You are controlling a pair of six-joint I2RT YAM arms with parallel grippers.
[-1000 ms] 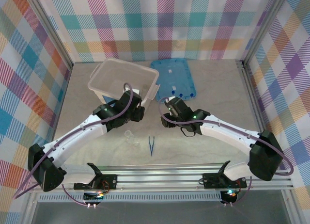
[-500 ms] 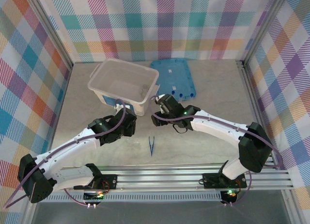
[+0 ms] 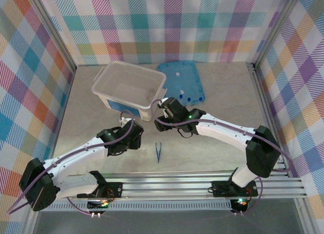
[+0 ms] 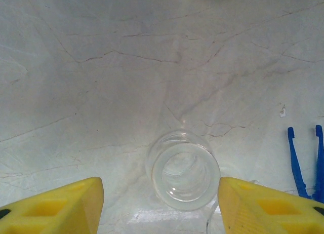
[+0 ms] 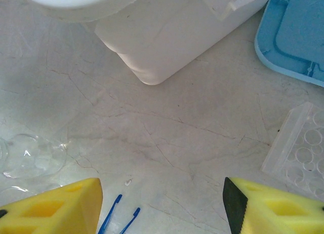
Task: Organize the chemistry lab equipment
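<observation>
i've got the left gripper [image 4: 160, 198] spread wide over the table [image 4: 101, 67], yellow pads [image 4: 55, 206] at both bottom corners of its wrist view, nothing pinched. a small clear beaker [image 4: 183, 169] stands upright between them, mouth up. it sits nearer the right pad than the left, and i see a wide gap on the left but none on the right. the dark-blue tweezers [image 4: 304, 163] lie flat on the table off to the right of the beaker, outside the pads, apart from the glass.

from the top camera the left gripper [image 3: 130, 137] hangs just below the near wall of the white tub [image 3: 129, 84], with the tweezers [image 3: 158, 152] just to its right. the beaker itself is hidden there under the arm.

the right gripper [image 3: 163, 108] sits by the tub's near right corner, jaws also wide apart and empty. in its wrist view its tips [image 5: 162, 206] frame bare table. the tub [image 5: 167, 31] is ahead and the blue lid [image 5: 298, 36] is at upper right. a clear rack with round holes [image 5: 301, 148] lies at the right edge, and the tweezers' tips [image 5: 119, 219] poke in at the bottom. a clear glass piece [image 5: 30, 158] shows at the left edge, well outside the pads. i can't tell if it's the same beaker.
</observation>
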